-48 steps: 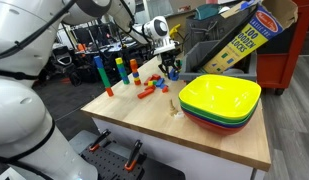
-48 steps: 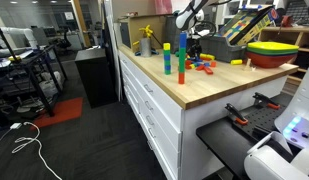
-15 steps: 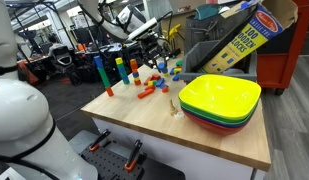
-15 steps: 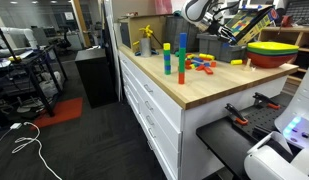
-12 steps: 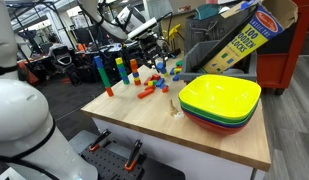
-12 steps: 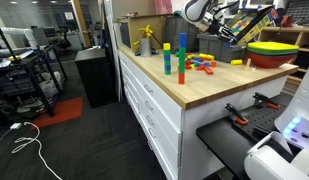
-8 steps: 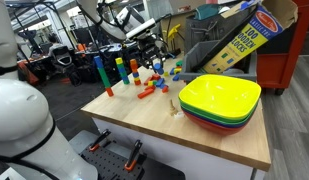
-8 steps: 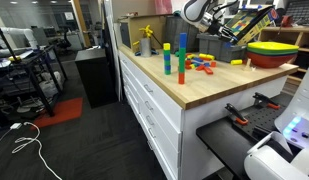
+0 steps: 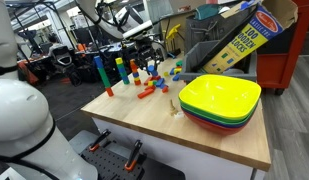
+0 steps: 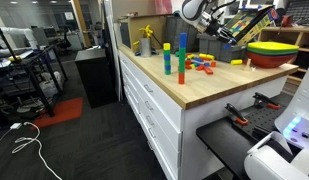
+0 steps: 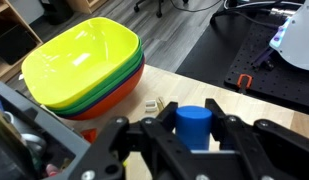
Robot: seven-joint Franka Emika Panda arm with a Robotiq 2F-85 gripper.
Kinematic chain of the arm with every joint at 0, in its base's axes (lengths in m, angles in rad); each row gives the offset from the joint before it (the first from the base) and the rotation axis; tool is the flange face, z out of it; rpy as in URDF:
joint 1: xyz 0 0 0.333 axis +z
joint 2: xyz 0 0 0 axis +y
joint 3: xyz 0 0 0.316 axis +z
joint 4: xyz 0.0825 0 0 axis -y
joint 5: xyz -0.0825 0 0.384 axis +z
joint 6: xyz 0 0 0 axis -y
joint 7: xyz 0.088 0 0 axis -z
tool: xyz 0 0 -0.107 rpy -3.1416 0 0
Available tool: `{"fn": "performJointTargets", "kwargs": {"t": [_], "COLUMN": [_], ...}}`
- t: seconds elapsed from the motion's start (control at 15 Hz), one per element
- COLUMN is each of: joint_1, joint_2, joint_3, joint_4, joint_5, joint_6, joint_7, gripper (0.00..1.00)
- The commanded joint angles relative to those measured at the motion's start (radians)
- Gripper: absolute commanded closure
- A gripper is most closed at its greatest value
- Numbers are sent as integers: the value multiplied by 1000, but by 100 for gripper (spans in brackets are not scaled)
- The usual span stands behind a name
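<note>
In the wrist view my gripper (image 11: 193, 130) is shut on a blue cylinder block (image 11: 193, 122), its black fingers (image 11: 230, 128) pressed to both sides. It hangs above the wooden table (image 11: 184, 84), just off the stack of bowls (image 11: 79, 62), yellow on top of green and orange. In both exterior views the gripper (image 9: 152, 69) (image 10: 225, 30) is raised above the scattered blocks (image 9: 148, 88).
Upright block towers stand on the table: blue (image 9: 98, 72) and green (image 9: 120, 69), also the towers (image 10: 174, 58). Small wooden pieces (image 11: 150, 101) lie by the bowls. A wooden-blocks box (image 9: 244, 38) leans behind. A black base with a red clamp (image 11: 245, 80) sits below the table edge.
The gripper has lifted off the block pile with the blue cylinder and over the last second has drifted slightly toward the block towers, still shut.
</note>
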Motion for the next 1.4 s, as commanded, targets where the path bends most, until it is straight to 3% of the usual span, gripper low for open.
{"fn": "performJointTargets", "kwargs": {"t": [0.0, 0.53, 1.33], "joint_1": [-13, -28, -29], "joint_2": [-19, 63, 236], "joint_3": [5, -6, -22], "joint_4": [-5, 29, 181], "joint_5": [40, 120, 324], "joint_6": [-44, -157, -282], "joint_7": [7, 63, 270], "gripper": [91, 91, 91]}}
